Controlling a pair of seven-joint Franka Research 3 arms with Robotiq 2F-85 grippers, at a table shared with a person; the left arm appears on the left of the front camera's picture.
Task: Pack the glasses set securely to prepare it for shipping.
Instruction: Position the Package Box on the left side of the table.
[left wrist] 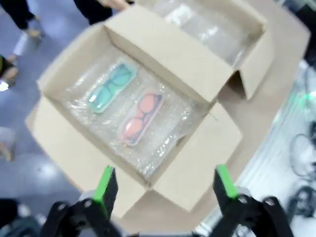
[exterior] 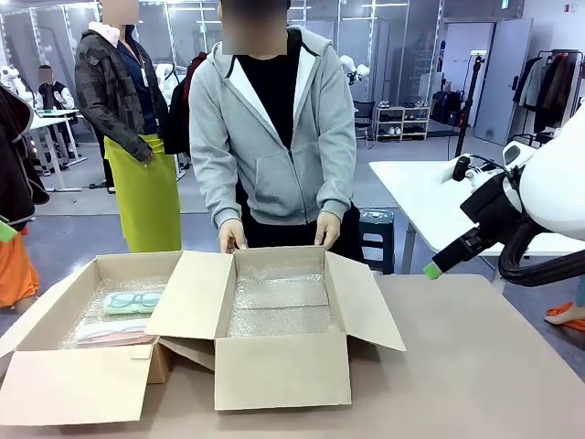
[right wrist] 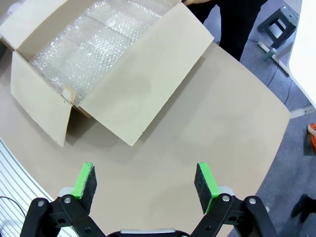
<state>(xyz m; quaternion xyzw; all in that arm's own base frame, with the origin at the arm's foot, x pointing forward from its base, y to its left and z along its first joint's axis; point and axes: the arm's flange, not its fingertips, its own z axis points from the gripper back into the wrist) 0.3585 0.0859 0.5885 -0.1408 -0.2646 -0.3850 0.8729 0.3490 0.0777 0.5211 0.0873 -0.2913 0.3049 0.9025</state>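
Mint case (left wrist: pixel 111 87), pinkish case (left wrist: pixel 141 118) in left box (left wrist: pixel 74 148), seemingly untouched; end effectors apart

Grey polished floor (exterior: pixel 82 229), glass partition walls (exterior: pixel 384 46) at back. White rectangular table (exterior: pixel 430 197) on the right, small dark stool (exterior: pixel 377 233) beside it, low shoe shelf (exterior: pixel 402 122) and clothes rack (exterior: pixel 548 82) farther back. Brown table (exterior: pixel 494 366) in the foreground.

- You see the mint green case (left wrist: pixel 111 87) lying flat on bubble wrap in the left-hand box, closed, green glasses visible inside.
- You see the clear pinkish case (left wrist: pixel 141 117) just beside it at its 4 o'clock in the left wrist view, parallel, flat, pink glasses inside.
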